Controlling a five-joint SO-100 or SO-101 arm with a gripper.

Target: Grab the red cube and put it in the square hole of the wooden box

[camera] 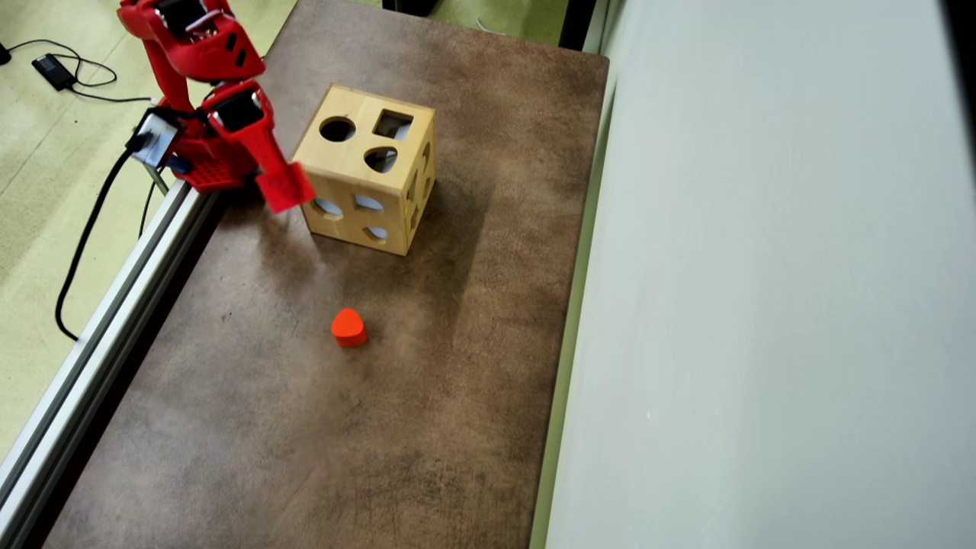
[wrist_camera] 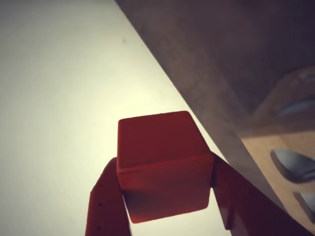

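**A:** So where's the red cube (wrist_camera: 162,164) right now? Wrist view shows it clamped between the two red fingers (wrist_camera: 106,206), jaws pinching it on opposite flat sides. In the overhead view the gripper (camera: 284,187) sits just beside the wooden box (camera: 366,179), at the box's left face, and looks to be off the table.

**B:** Yeah, looks like a solid painted block. I'd guess light and rigid, with smooth paint that could slip a bit. Flat parallel faces are the right place to squeeze, and that's where it's held. Sharp corners mean it'll need squaring up with the square hole (camera: 393,124) on the box's top.

**A:** What can't you see?

**B:** Overhead, the cube itself is a red blur against the red fingers, so I can't separate them. Wrist view only catches a corner of the box, no square hole. The orange teardrop block (camera: 349,326) lies well in front of the box.
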